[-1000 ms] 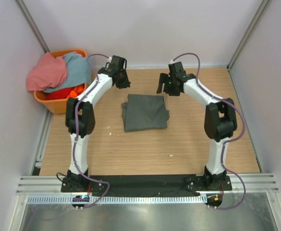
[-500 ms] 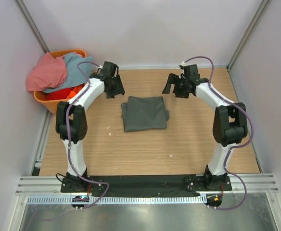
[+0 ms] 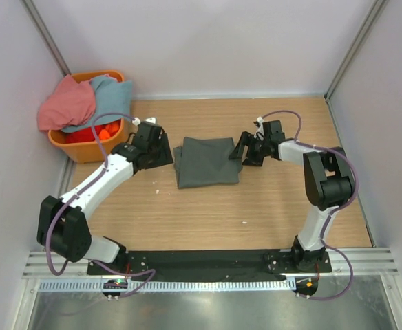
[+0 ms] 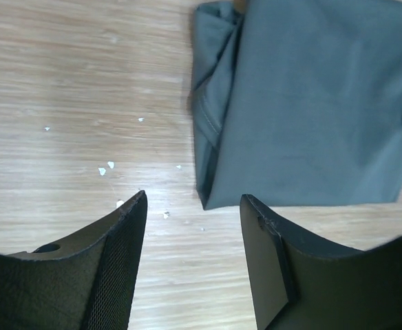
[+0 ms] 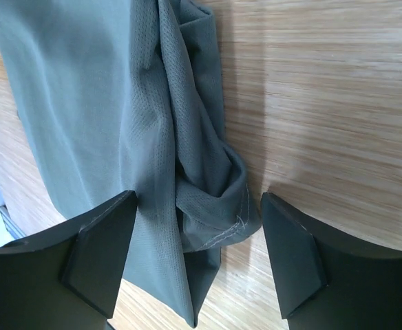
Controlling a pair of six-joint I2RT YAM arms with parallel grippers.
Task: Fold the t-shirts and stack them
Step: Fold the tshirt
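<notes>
A dark grey t-shirt (image 3: 206, 161) lies folded into a rough rectangle at mid-table. My left gripper (image 3: 165, 154) hangs raised at its left edge, open; in the left wrist view the left gripper (image 4: 194, 197) has bare wood between its fingers, just short of the grey shirt's (image 4: 304, 103) near corner. My right gripper (image 3: 241, 149) is at the shirt's right edge, open. In the right wrist view the right gripper (image 5: 197, 198) straddles a bunched, stitched hem of the grey shirt (image 5: 84, 89) without closing on it. A salmon-pink t-shirt (image 3: 67, 103) and a light blue t-shirt (image 3: 113, 95) are heaped in the basket.
An orange plastic basket (image 3: 84, 146) stands at the back left corner against the wall, close behind my left arm. Bare wooden table (image 3: 208, 213) stretches in front of the folded shirt. Small white crumbs (image 4: 104, 168) dot the wood near the left gripper.
Both grippers came back from beyond the shirt's far edge to its left and right sides. The left arm swung outward, and its jaws opened wider.
</notes>
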